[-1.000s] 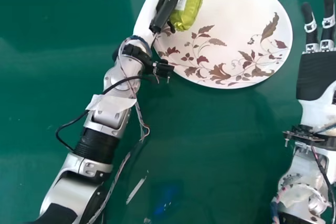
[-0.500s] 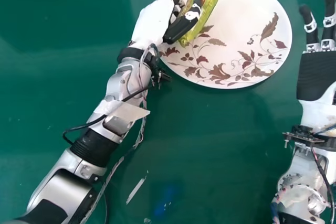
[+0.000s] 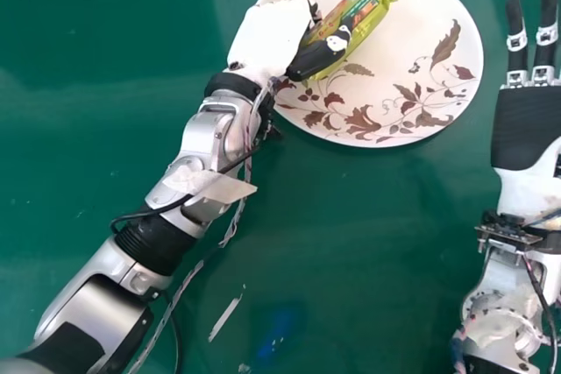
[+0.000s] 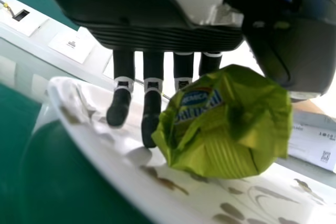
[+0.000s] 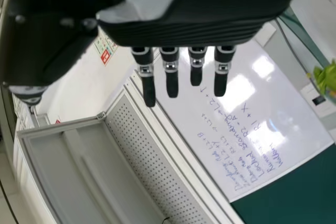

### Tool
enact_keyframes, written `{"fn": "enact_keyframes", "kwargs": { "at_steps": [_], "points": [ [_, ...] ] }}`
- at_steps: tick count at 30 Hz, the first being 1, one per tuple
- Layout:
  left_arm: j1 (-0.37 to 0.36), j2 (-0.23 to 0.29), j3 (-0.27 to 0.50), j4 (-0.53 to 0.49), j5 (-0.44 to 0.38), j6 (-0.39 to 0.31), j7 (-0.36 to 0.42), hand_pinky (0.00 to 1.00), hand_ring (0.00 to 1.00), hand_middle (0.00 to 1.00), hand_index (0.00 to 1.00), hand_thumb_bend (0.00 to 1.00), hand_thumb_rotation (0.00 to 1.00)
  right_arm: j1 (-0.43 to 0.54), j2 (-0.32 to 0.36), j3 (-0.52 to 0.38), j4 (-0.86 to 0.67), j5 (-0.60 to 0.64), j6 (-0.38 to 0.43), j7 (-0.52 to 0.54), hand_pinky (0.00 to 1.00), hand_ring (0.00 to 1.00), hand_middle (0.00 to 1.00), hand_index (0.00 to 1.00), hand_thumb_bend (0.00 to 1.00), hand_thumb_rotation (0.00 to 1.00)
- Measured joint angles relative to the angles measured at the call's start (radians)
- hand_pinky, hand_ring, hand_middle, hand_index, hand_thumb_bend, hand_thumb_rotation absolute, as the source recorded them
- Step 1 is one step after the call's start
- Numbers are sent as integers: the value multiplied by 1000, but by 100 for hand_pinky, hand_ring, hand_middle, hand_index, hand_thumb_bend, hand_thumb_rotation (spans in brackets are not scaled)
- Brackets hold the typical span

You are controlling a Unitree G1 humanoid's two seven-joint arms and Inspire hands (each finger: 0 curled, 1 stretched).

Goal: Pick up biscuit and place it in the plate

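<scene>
Pinching hand: left hand (image 3: 270, 37); its fingers and thumb grasp the biscuit (image 3: 370, 13);
Biscuit: between them, over the plate (image 3: 421, 19);
Plate: below the left fingers, on the worktop (image 3: 105, 111);
Right hand (image 3: 526, 129): fingers straight, released.

The biscuit packet (image 3: 377, 8) is wrapped in glossy, crinkled plastic film. A smooth, glossy finish is shown by the plate (image 3: 399, 50). The table (image 3: 105, 208) is surfaced smoothly, with a faint sheen. On the left hand (image 3: 268, 37), 2 finishes are seen: smooth white shell and ribbed black. Ribbed black is also seen on the right hand (image 3: 526, 129). The left arm (image 3: 96, 299) is cased in smooth, metal-like silver. The whiteboard (image 5: 294, 124) is coated glossy.
</scene>
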Motion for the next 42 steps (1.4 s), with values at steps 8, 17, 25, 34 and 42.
{"fn": "enact_keyframes", "kwargs": {
  "at_steps": [8,17,25,34,42],
  "points": [
    [-11,2,-5,-2,29,13,-42,27,51,79,67,100,92,-3,4,1,10,-94,-68,-5,94,100,100,83,100,33],
    [-33,2,-5,-3,37,40,-90,90,96,99,89,100,92,15,-31,13,9,-42,-7,64,93,100,100,83,100,39],
    [-34,2,-5,-18,39,62,-109,100,100,100,94,100,89,20,-58,14,17,-35,25,120,92,100,100,83,99,42],
    [3,17,-4,-98,53,100,-144,100,99,100,92,100,88,19,-63,11,21,-22,38,138,91,100,99,83,95,46],
    [48,40,26,-201,59,129,-194,100,100,100,93,100,90,14,-65,9,27,-23,38,145,95,100,99,83,95,48]
  ]
}}
